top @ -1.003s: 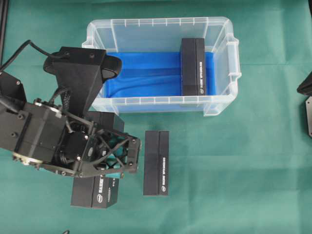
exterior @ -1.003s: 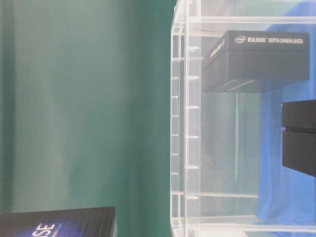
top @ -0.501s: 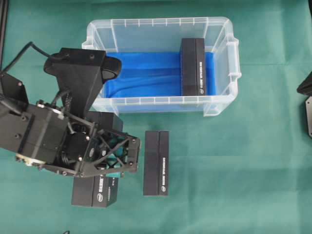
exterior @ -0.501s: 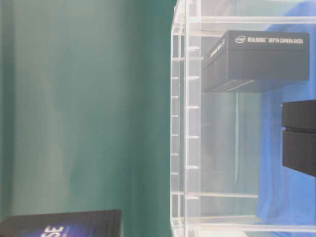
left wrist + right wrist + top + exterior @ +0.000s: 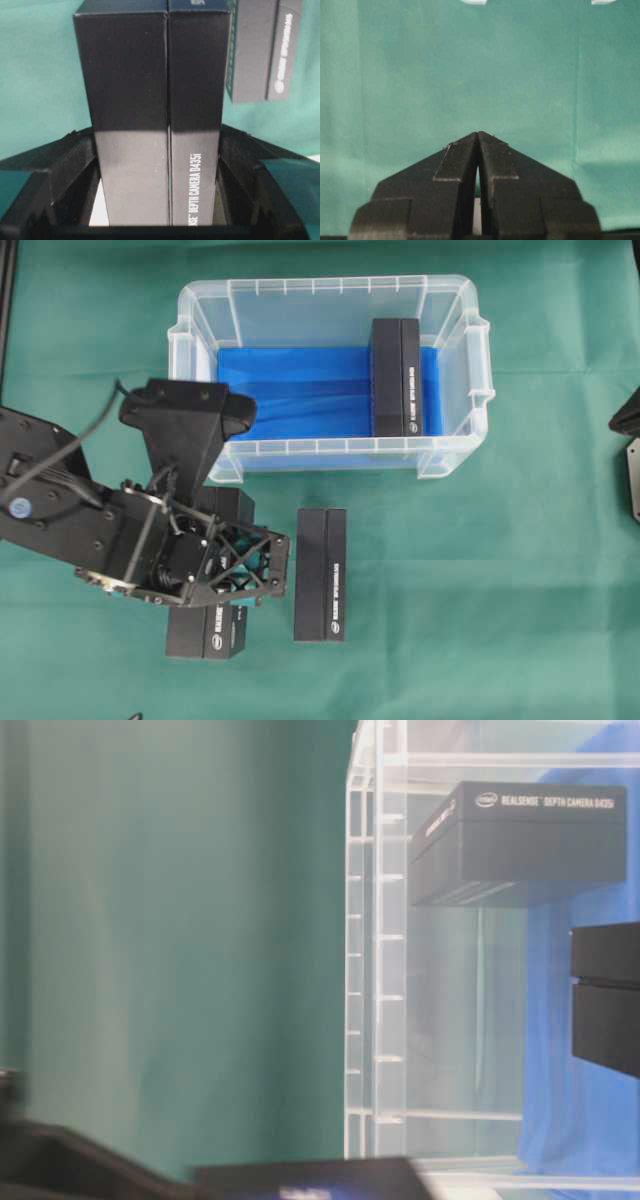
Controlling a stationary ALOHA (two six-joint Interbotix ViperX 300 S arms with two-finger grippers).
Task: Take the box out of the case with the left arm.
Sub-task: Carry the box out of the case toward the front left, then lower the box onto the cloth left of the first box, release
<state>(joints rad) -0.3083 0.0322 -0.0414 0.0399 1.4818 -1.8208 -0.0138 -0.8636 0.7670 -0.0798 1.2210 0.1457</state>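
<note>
The left pincer [image 5: 232, 578] is coming down, still well above the green bench [image 5: 480, 580] on the near side of the case [image 5: 330, 455], its fingers [image 5: 65, 165] set on either side of a black box [image 5: 155, 120]. In the wrist view the fingers flank the box's two long faces closely, holding it in the air; it reads as a box carried out of the case and being set down, so my judgement is that the placing step is still under way. Just to the pincer's right lies a second black box [image 5: 321, 574], parallel to the held one and a little apart, which suggests the boxes are being lined up in a row outside the case. Beyond the pincer and off to its right, a third box [image 5: 396, 378] stands on the blue sheet [image 5: 290, 390] inside the case, against its far end, so that one is not yet out. The right pincer [image 5: 478, 145] has its tips drawn almost together around nothing, over bare cloth well away from the work, presumably parked because this job belongs to the other arm.
</note>
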